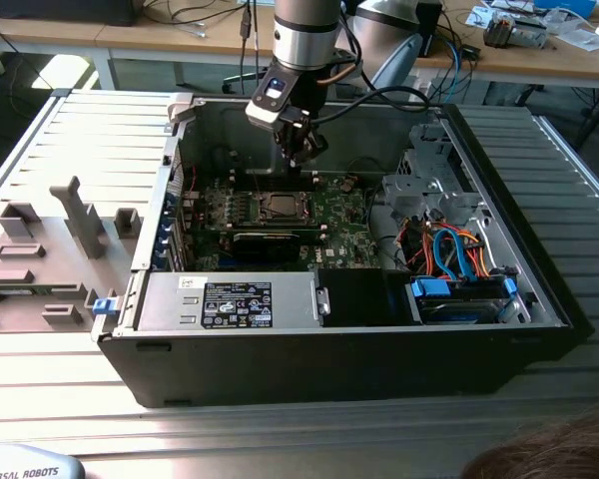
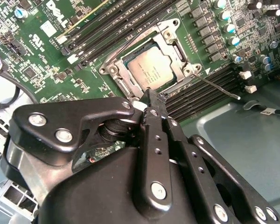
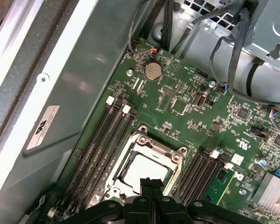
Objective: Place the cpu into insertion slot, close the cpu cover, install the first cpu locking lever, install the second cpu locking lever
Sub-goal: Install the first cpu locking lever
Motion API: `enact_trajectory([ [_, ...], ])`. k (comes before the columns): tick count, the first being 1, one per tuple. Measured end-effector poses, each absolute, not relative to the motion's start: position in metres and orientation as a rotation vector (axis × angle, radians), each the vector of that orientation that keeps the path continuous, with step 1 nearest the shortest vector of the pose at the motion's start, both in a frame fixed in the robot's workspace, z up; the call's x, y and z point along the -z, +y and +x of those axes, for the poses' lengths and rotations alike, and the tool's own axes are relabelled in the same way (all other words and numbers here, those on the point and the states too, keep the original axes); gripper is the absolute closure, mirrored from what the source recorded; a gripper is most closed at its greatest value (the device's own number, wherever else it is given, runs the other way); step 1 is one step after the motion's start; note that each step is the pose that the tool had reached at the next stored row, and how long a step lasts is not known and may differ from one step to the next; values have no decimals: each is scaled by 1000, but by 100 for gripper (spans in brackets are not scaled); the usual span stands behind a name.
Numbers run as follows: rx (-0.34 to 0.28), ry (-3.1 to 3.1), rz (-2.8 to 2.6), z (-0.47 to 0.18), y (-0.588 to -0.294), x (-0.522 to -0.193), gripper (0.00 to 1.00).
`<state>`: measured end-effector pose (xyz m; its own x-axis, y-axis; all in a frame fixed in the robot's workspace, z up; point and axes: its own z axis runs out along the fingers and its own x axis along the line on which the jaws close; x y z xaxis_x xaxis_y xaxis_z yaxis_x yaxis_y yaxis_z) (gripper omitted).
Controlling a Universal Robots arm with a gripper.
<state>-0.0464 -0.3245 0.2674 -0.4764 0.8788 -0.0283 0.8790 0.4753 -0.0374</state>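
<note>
My tool [image 2: 149, 94], fingers pressed together on nothing, hangs beside the cpu [image 2: 149, 68], which lies flat, metal top up, under the lowered cpu cover [image 2: 172, 42], one locking lever [image 2: 219, 87] angling outward.

Around me a grey ribbed metal table [image 1: 280, 439] spreads across the lower half of the exterior view. Pale wooden desks [image 1: 549, 60] strewn with cables [image 1: 195, 15] line the top edge, and a bright patch [image 1: 65, 70] of daylight glows beneath them at upper left.

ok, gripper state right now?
Gripper: closed, holding nothing, over the cpu cover.
</note>
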Motion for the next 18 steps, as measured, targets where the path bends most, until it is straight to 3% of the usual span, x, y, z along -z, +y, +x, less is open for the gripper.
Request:
enact_trajectory([
  [18,73,2720,1558,-46,-324,-267,89],
])
